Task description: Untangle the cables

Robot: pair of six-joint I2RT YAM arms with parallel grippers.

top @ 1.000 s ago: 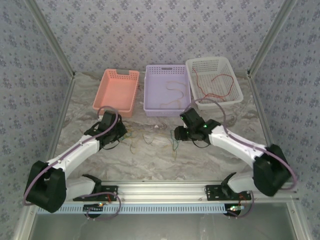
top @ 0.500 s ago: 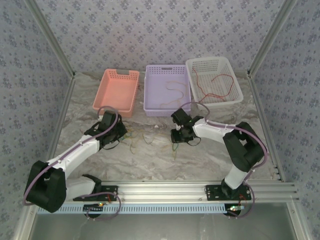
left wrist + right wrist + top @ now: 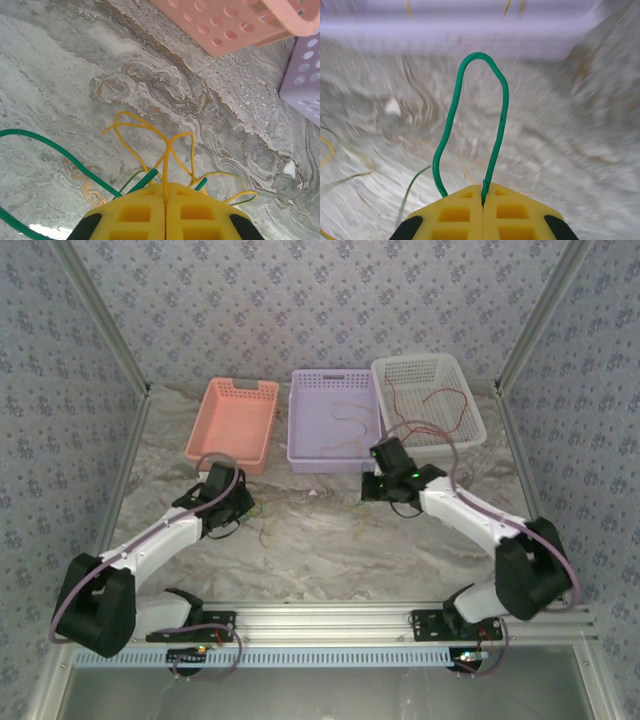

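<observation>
The marbled table [image 3: 330,560] carries three baskets along its far side: a pink basket [image 3: 205,412], a purple basket [image 3: 335,375] and a white basket [image 3: 415,362]. Two arms reach in from the near edge, the left arm [image 3: 160,538] and the right arm [image 3: 470,520].

The left gripper [image 3: 165,192] has its jaws pressed together on a yellow cable [image 3: 169,150]. Its loops fan out on the table just ahead, and green strands [image 3: 55,150] run beside it. The right gripper [image 3: 482,192], close to the purple basket's front wall, pinches a green cable [image 3: 496,115] that stands up in one loop.

One red cable [image 3: 430,405] lies in the white basket and one orange cable [image 3: 345,420] in the purple one.

If the held green cable threads through the yellow loops, pulling the arms apart would likely tighten the snarl or drag the pile. I cannot tell whether it does. Wire this thin may also slip from either pinch.
</observation>
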